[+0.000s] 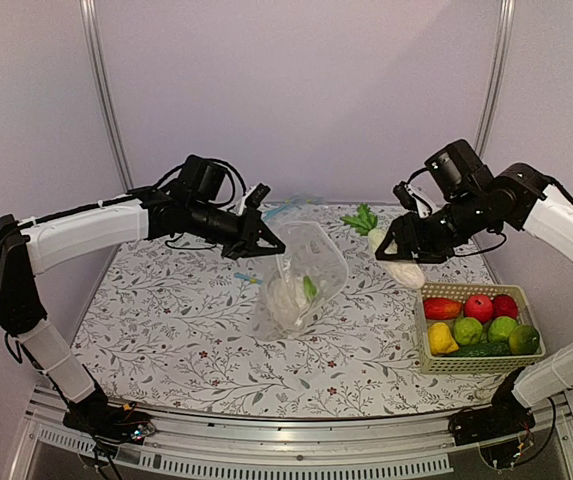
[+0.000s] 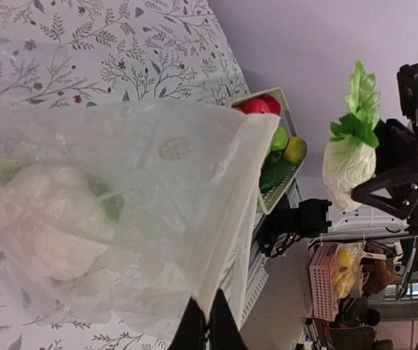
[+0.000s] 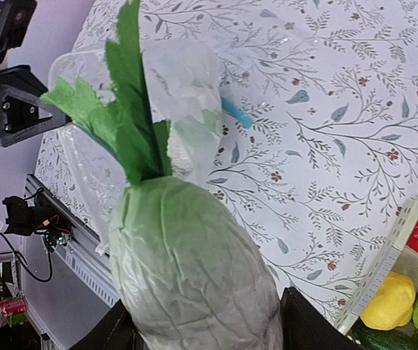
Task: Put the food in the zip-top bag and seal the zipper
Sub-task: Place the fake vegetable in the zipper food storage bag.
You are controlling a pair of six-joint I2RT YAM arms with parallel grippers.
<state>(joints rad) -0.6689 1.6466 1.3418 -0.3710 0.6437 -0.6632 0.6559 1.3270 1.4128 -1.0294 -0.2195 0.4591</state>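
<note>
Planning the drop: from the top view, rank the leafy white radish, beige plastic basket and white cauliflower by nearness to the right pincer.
1. The leafy white radish: in the right pincer.
2. The beige plastic basket: lower right.
3. The white cauliflower: left, inside the clear dotted bag.

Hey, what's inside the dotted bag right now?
Inside the zip-top bag, a white cauliflower and a small green piece show through the plastic. Anything behind the cauliflower is hidden.

White-shelled arms (image 1: 86, 232) carry black joints, left gripper (image 1: 274, 244) and right gripper (image 1: 398, 252).
</note>
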